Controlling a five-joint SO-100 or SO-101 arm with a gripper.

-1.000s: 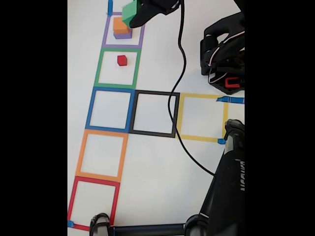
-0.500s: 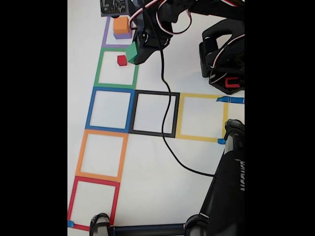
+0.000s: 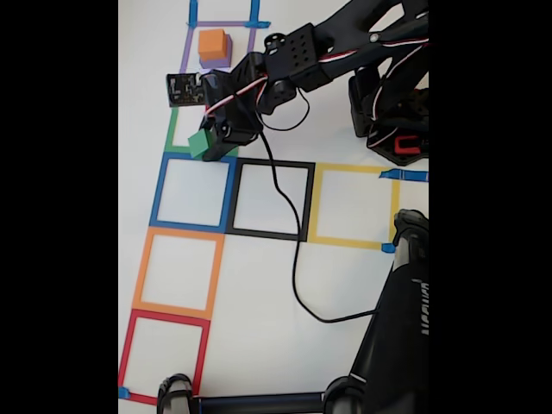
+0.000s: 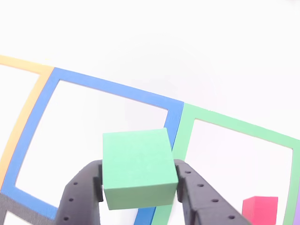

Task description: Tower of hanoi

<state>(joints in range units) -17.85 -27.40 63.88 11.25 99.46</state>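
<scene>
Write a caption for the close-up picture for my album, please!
The tool grips the green block over the line between the blue square and green square, the red block nearby.

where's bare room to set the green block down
Free: the blue square just below the gripper, then the black, yellow, orange and red squares. Crowded: the purple square holds the orange block; the green square holds the red block.

Black arm (image 3: 345, 43), red-white wires, seemingly perforated black gripper (image 4: 139, 187) fingers.
</scene>
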